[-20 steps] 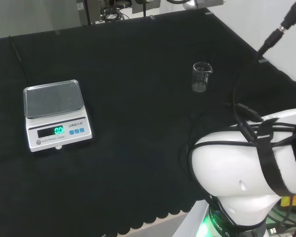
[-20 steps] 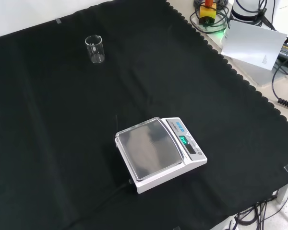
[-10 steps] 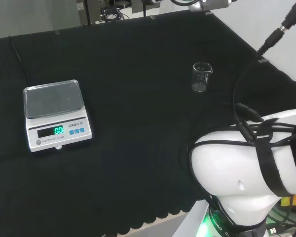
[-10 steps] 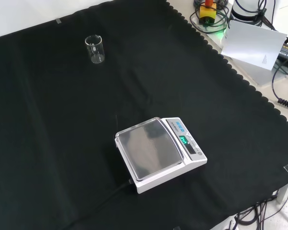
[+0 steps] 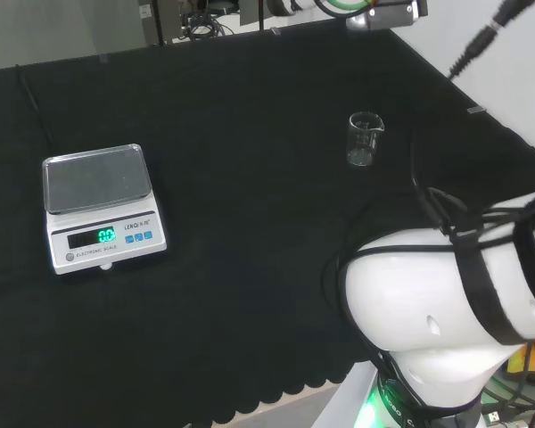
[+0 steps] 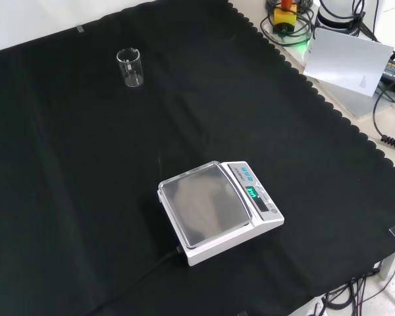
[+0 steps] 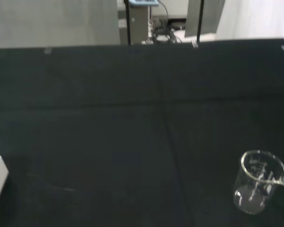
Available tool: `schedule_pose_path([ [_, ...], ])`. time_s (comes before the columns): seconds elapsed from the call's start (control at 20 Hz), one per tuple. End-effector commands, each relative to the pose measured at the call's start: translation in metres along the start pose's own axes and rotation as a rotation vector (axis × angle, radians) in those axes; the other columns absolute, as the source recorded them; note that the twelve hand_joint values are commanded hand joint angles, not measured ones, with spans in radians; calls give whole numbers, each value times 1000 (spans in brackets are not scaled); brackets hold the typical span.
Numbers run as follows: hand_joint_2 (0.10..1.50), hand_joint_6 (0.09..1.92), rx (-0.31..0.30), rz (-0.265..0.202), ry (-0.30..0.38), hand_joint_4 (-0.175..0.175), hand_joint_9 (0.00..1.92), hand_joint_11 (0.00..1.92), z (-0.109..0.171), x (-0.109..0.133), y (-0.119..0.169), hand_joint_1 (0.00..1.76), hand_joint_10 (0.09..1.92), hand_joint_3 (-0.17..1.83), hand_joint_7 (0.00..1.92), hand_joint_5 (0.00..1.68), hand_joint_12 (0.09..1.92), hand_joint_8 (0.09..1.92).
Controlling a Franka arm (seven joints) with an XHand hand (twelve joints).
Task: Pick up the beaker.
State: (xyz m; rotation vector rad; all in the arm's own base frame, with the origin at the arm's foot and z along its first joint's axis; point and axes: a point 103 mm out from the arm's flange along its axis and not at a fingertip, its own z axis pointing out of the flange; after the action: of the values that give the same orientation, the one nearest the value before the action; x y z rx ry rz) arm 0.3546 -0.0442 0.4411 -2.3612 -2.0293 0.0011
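In the head view a scale (image 5: pixel 99 204) sits at left and the beaker (image 5: pixel 363 139) stands upright and alone, well right of it on the cloth (image 5: pixel 241 125). The step in hand looks like the approach; next, bring the hand alongside the beaker. Whether the hand is open or closed cannot be told.

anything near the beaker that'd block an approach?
Nothing visible. The beaker stands upright and alone on bare black cloth. The only other thing on the cloth, the scale, sits well apart: far to the beaker's left in the head view, nearer the camera in the front view.
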Motion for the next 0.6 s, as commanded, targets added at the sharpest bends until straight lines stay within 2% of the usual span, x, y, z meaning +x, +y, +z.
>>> schedule_pose_path([
  [0.05, 693, 87, 69, 76, 21, -9, 172, 0, 63, -54, 59, 548, 816, 272, 19, 97, 1529, 663],
  [0.35, 694, 87, 97, 108, 63, -9, 153, 0, 100, -82, 83, 550, 821, 269, 13, 92, 1521, 666],
  [0.6, 696, 87, 116, 122, 65, -9, 123, 0, 135, -91, 93, 550, 831, 264, 7, 91, 1495, 668],
])
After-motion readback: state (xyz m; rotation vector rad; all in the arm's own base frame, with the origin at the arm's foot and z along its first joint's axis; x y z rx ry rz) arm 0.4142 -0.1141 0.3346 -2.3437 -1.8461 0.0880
